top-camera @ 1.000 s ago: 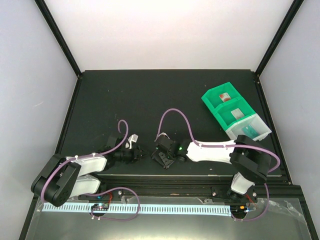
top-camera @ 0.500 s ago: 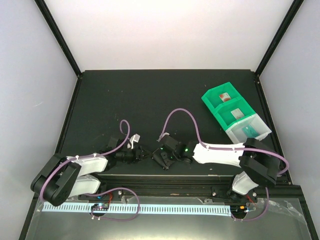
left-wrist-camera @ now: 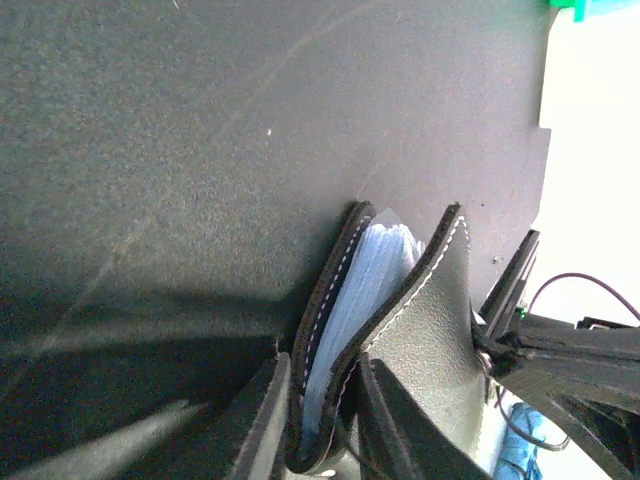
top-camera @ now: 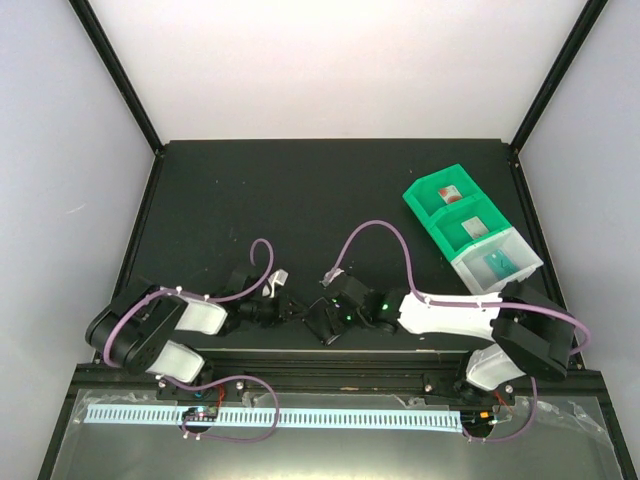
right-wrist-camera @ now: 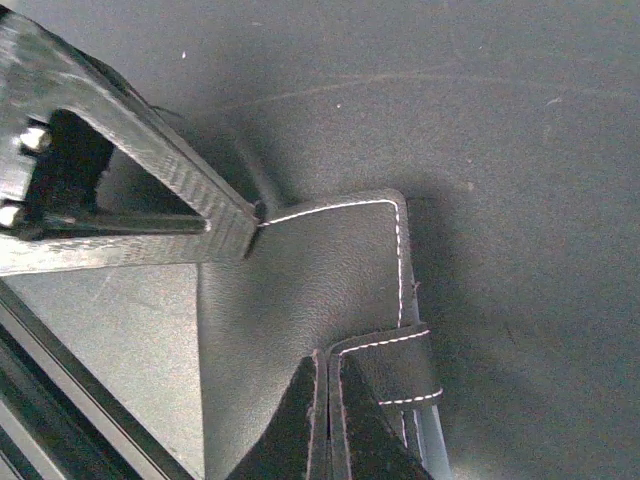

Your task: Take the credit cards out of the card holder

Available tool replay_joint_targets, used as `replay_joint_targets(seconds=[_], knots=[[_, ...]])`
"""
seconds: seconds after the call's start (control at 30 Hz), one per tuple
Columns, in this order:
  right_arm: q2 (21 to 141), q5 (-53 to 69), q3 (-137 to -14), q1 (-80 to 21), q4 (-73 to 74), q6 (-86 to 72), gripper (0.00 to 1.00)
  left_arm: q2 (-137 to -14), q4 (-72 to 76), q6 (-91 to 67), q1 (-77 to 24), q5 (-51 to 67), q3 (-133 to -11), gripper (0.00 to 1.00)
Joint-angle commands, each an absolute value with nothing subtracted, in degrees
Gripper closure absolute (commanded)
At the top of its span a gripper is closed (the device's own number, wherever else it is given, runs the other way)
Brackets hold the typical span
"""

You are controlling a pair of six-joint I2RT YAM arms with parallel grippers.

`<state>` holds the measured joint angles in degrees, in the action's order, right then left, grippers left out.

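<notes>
While holding the card holder between both arms, working at its clasp tab. Found low in the middle of the top view, by the near edge of the tabletop, still strapped by its clasp tab.

Left jaws set snug on both sides of the folded end, at the bottom of the left wrist view. Looks like a pinch on the holder there. Right jaws pressed tight together on the face of the cover, right beside the little clasp tab.

Black and bumpy outside, with white stitches along the rim. Pale blue-grey pockets inside, stacked like thin pages. No card seen poking out of them, and no way to see deeper in.

Far off at the upper right of the top view, the bin trays, with a small red card in a green one and a teal-green card in the clear one. Holder still strapped, so probably early in the job.

Next, most likely: undo the clasp tab, hold one cover firm, free the other jaws, slide into a pocket, nip a card edge, pull straight out. Calls for a soft, slow pull, to stop the floppy holder from folding shut.
</notes>
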<state>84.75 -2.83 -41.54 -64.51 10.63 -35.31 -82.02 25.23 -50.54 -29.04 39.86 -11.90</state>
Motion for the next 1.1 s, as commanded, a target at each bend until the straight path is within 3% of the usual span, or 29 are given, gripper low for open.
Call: replay_joint_targets(seconds=[0.0,0.2,0.53,0.67,0.97,1.07], knots=[[81.5,-3.2,-40.7,-64.1,5.7,-36.5,0.99,-86.4,25.3,-49.2,-29.8,36.9,-12.7,0.84],[76.2,-4.8,-37.4,-63.6,4.2,-38.1,0.99,-87.6,24.4,-47.9,-29.9,36.1,-13.4,0.98],[73.1,-8.9,-37.0,-62.4,8.7,-37.6,0.99,-86.8,17.7,-44.8,-29.9,34.5,-18.5,0.97],[72.4,-10.8,-38.2,-61.9,9.5,-38.2,0.99,-85.5,10.2,-42.4,-29.9,32.2,-25.7,0.87],[68.9,-10.5,-39.6,-61.4,7.8,-41.4,0.99,-74.0,-4.5,-38.5,-29.7,22.8,-29.5,0.45],[69.5,-7.6,-41.2,-61.4,6.2,-42.5,0.99,-67.4,-7.0,-39.1,-29.7,21.0,-27.8,0.38]])
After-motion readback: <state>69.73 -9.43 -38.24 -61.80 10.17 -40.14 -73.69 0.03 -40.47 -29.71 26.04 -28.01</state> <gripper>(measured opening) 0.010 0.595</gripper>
